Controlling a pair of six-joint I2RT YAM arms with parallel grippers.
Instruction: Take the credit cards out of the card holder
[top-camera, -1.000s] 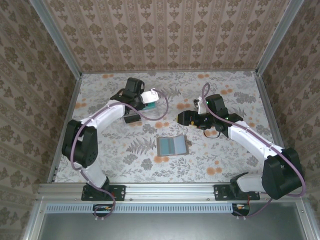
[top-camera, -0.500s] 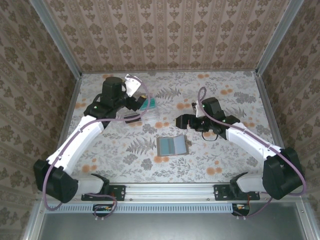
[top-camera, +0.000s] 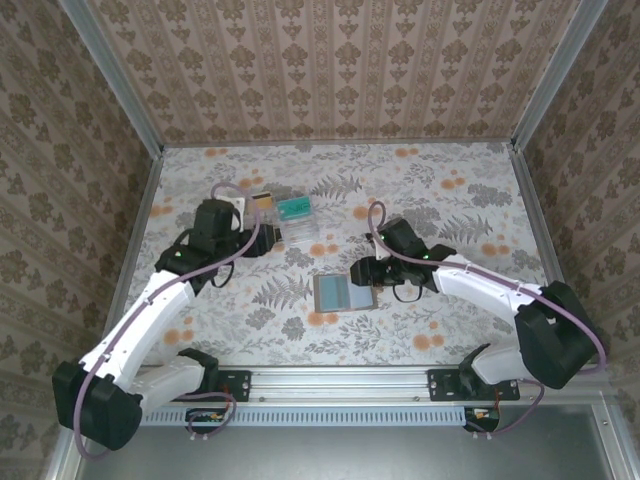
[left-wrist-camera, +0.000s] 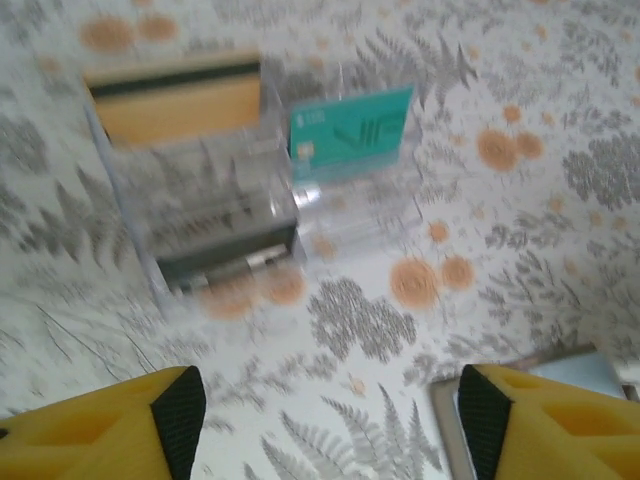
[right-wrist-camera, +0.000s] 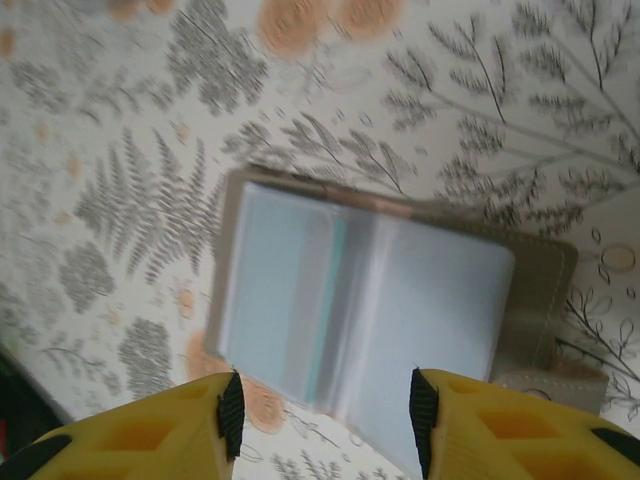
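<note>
The card holder (top-camera: 345, 292) lies open on the flowered table, bluish-grey panels up (right-wrist-camera: 370, 300), its side tab (right-wrist-camera: 550, 385) at the right. A thin teal edge (right-wrist-camera: 327, 300) shows in the slot by the fold. Three credit cards stand in a clear plastic tray (left-wrist-camera: 220, 230): a tan one with a black stripe (left-wrist-camera: 170, 105) (top-camera: 262, 200), a teal one (left-wrist-camera: 350, 135) (top-camera: 293, 207) and a dark one. My right gripper (top-camera: 362, 270) (right-wrist-camera: 325, 415) hangs open just over the holder's edge, holding nothing. My left gripper (top-camera: 257, 240) (left-wrist-camera: 325, 420) is open and empty, short of the tray.
The clear tray (top-camera: 285, 220) stands behind and left of the holder. Patterned walls and metal frame posts close the table on three sides. A corner of the holder (left-wrist-camera: 565, 365) shows by the left gripper's right finger.
My left arm has drawn back toward the near left, off the tray, uncovering the tan card. My right gripper has come left and nearer onto the holder, its jaws narrower.
</note>
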